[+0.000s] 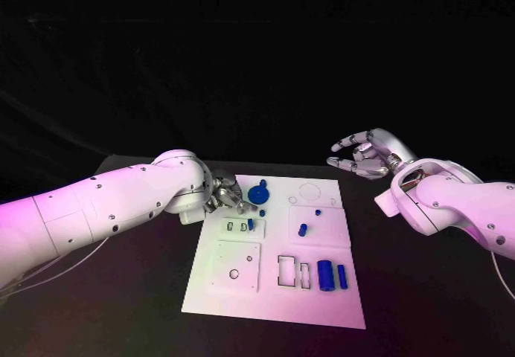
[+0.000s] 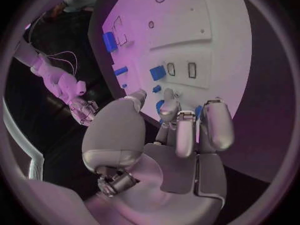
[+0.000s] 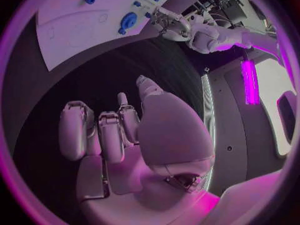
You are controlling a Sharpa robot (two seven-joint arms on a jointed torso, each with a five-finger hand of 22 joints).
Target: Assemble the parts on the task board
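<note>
We see the task board (image 1: pixel 322 297) lying in the middle of the black desk (image 1: pixel 429 297). On it, two blue cylinders (image 1: pixel 333 276) lie side by side toward 5 o'clock, just beside a rectangular slot (image 1: pixel 288 271). A small blue peg (image 1: pixel 304 229) sits near the centre, and a round blue disc (image 1: pixel 259 194) rests toward 11 o'clock.

The left wrist view gives us what the head view hides: the fingertips (image 2: pixel 169 110) of the left robot hand (image 1: pixel 222 195) are curled down at the board's edge, right by a blue piece; we cannot tell whether they grip it.

The right robot hand (image 1: pixel 368 154) hovers off the board at about 1 o'clock, palm turned toward the board, fingers curled in and holding nothing, as the right wrist view confirms.
</note>
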